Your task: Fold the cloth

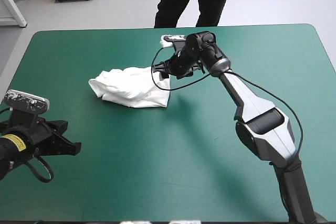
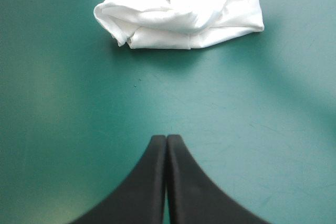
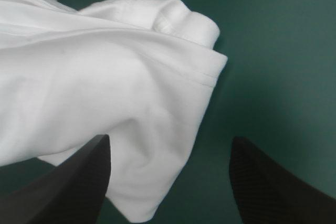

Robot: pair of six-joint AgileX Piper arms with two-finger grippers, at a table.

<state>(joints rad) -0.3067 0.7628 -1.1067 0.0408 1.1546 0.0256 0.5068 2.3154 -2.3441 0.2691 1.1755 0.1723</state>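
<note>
from the high view i see the t-shirt lying as a loosely bunched white bundle on the teal-green tabletop. it sits left of the middle, in the far half, well clear of every edge. its near edge runs fairly straight, while the end toward the tabletop's left edge is rumpled into rounded folds.

my right arm stretches in from the right, and the right end effector sits at the bundle's far right corner, low over the cloth. in its own wrist view the right end effector is wide, with the two black fingers well apart. a hemmed flap of the t-shirt lies between them, close against one finger and clear of the other, with bare tabletop on that side. nothing is pinched, and i can't tell whether the nearer finger actually touches the cloth.

my left end effector hovers by the tabletop's near left corner, well apart from the bundle. in its wrist view the left end effector is closed on nothing, the fingers meeting in one pointed arch with bare tabletop around them. the t-shirt lies well ahead of it.
</note>
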